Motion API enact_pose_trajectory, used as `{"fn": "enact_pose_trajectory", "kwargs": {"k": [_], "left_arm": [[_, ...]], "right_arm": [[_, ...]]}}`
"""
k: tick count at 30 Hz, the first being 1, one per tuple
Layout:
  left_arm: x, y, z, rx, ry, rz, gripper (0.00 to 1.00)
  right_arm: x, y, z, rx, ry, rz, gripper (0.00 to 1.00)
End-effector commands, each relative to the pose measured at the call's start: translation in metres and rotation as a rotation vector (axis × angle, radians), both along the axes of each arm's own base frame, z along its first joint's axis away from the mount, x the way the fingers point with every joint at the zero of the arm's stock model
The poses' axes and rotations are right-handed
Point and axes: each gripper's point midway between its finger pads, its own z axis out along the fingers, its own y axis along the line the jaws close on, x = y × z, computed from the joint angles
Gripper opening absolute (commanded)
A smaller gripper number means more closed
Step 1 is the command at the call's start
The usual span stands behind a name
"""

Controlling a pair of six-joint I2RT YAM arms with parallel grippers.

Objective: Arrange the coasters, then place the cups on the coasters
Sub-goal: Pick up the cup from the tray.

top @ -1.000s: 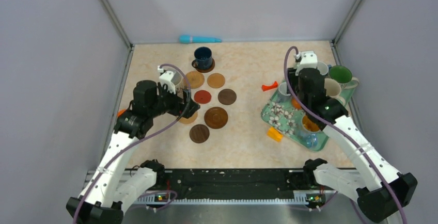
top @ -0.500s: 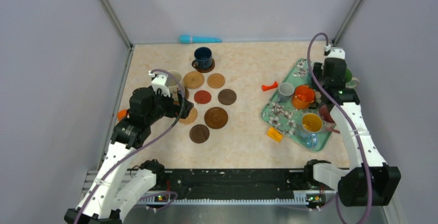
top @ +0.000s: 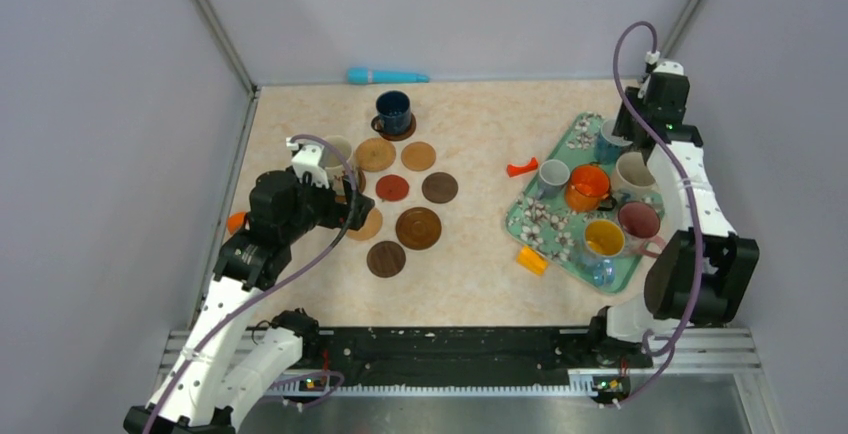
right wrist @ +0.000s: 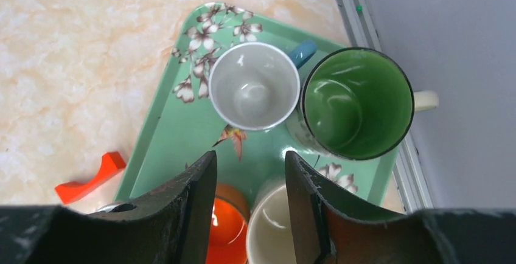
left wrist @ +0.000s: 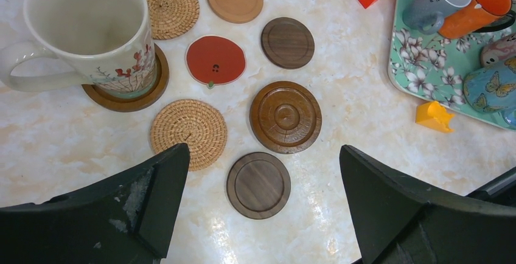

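— So, what are your claws doing?

— My left claw [left wrist: 263, 151] hangs spread wide with nothing in it, over the coasters well to the left of the tray [top: 540, 222]. My right claw [right wrist: 249, 154] hovers above the tray's far end, fingers a narrow gap apart, gripping nothing.

— And the coasters?

— All are off the tray, to its left. 7 lie bare, among them the red coaster [left wrist: 215, 60] and the ridged dark coaster [left wrist: 285, 117] near it. 2 more carry mugs: the cream flowered mug [left wrist: 91, 27] stands on a brown wooden coaster [left wrist: 131, 100], and the dark blue mug [top: 393, 109] stands on another.

— The other mugs?

— They are standing on the tray. Below my right fingers the green mug [right wrist: 356, 103] and a white-lined mug [right wrist: 254, 86] stand side by side at its far end. The orange mug [top: 586, 187] is toward its middle and the yellow mug [top: 603, 238] toward its near end.
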Motion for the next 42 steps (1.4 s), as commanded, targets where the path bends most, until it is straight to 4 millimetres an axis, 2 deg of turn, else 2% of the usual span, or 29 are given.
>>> {"fn": "enact_pose_trajectory", "kwargs": {"k": [1, 4, 9, 14, 19, 26, 30, 38, 42], "left_arm": [[0.004, -0.001, 0.015, -0.016, -0.060, 0.007, 0.99], [0.003, 0.000, 0.017, -0.017, -0.072, 0.011, 0.99], [0.003, 0.000, 0.018, -0.013, -0.077, 0.012, 0.99], [0.003, 0.001, 0.016, 0.000, -0.073, 0.014, 0.99], [0.004, 0.001, 0.014, 0.007, -0.069, 0.018, 0.99], [0.006, 0.004, 0.013, 0.019, -0.070, 0.031, 0.99], [0.006, 0.005, 0.013, 0.020, -0.070, 0.036, 0.99], [0.007, 0.004, 0.012, 0.021, -0.067, 0.035, 0.99], [0.006, 0.005, 0.013, 0.021, -0.069, 0.036, 0.99]], "right_arm": [[0.027, -0.030, 0.024, -0.024, -0.082, -0.032, 0.45], [0.035, -0.054, 0.018, -0.004, -0.042, -0.086, 0.45], [0.047, -0.075, 0.008, 0.023, -0.022, -0.126, 0.45], [0.064, -0.085, -0.010, 0.041, 0.024, -0.134, 0.44], [0.077, -0.094, -0.030, 0.123, 0.033, -0.229, 0.42], [0.075, -0.106, -0.067, 0.173, 0.076, -0.390, 0.46], [0.077, -0.108, -0.082, 0.184, 0.088, -0.414, 0.46], [0.078, -0.113, -0.091, 0.176, 0.077, -0.447, 0.37], [0.077, -0.116, -0.084, 0.160, 0.066, -0.461, 0.27]]}}
